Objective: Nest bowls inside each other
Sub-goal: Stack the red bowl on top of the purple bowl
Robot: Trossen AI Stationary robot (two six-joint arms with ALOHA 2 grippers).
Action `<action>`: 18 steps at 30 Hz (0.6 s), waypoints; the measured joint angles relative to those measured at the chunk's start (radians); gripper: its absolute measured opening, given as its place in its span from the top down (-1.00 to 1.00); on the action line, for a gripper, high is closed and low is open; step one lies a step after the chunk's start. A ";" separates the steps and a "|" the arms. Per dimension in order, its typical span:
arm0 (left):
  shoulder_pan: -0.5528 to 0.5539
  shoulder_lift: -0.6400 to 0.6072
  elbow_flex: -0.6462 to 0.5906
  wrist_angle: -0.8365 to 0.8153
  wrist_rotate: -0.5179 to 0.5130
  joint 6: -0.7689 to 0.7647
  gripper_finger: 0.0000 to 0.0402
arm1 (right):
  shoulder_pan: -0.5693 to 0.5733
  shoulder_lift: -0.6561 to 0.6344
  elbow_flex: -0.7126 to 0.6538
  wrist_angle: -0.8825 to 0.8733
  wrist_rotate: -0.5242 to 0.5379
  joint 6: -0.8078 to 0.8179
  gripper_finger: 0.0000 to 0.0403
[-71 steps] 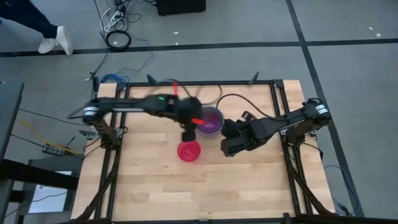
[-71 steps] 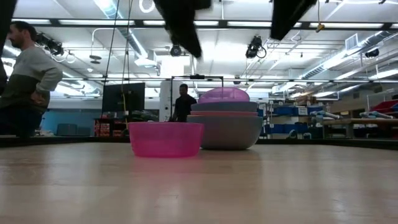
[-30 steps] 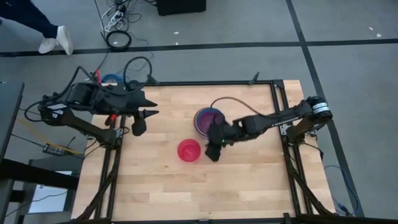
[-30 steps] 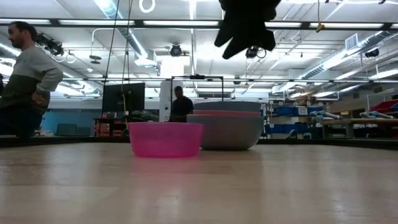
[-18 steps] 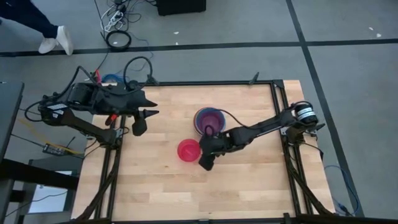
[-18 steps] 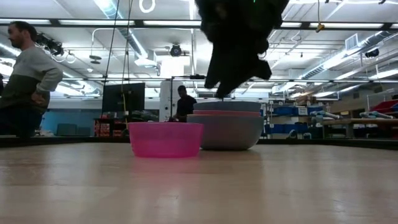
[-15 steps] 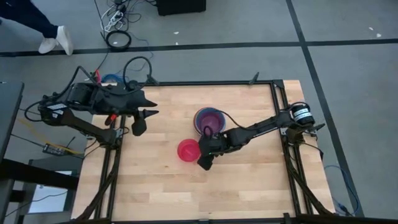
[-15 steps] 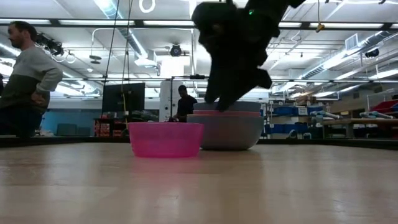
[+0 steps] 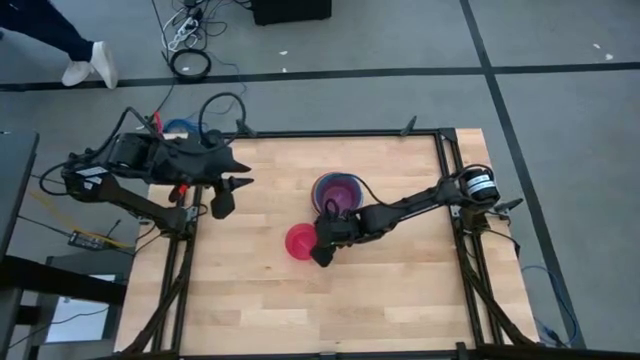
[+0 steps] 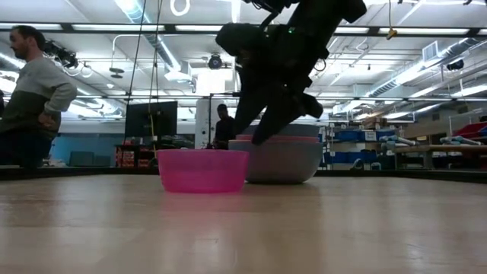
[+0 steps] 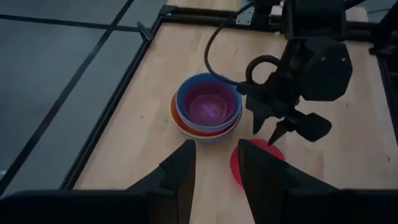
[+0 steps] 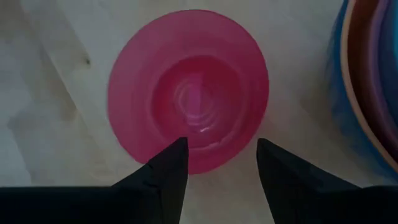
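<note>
A pink bowl (image 9: 300, 241) stands alone on its base near the middle of the table, seen from above in the right wrist view (image 12: 186, 90). Just beyond it sits a stack of nested bowls (image 9: 337, 192), purple innermost (image 11: 207, 104), inside blue and orange rims. My right gripper (image 12: 221, 149) is open, slanting down just above the pink bowl's rim on the side toward the stack (image 10: 255, 133); its fingers touch nothing. My left gripper (image 9: 228, 197) hangs open, high over the table's far left (image 11: 216, 155).
Bare wooden tabletop (image 9: 300, 310) lies on the near side and to the right of the bowls. A black frame (image 9: 445, 180) runs around the table. People stand in the room beyond the table (image 10: 30, 99).
My right gripper has come down and gone toward the table's left, from beside the stack to just above the pink bowl's rim, rolling a little. Both the bowl and the stack have stayed put.
</note>
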 joint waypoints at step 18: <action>0.000 -0.007 -0.218 0.004 0.000 -0.058 0.36 | -0.006 0.129 0.001 0.040 0.011 0.000 0.13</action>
